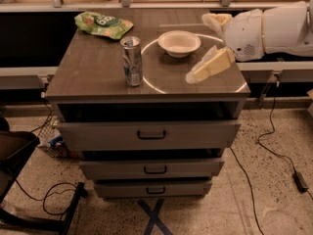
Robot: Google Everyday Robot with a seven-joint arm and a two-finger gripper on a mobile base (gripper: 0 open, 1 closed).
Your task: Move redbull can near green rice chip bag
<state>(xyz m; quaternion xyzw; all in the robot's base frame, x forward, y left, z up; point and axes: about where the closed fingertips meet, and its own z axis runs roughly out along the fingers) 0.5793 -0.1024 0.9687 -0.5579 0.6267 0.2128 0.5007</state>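
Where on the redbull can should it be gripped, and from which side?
Grip the redbull can around its mid-body, coming in level from the picture's right. It stands upright and slim, apart from the bowl, and the end effector hangs open over the right of the tabletop, so that flank looks clearest.

A white bowl sits on the drawer cabinet's surface, just beside the end effector; black cables cross the speckled floor.
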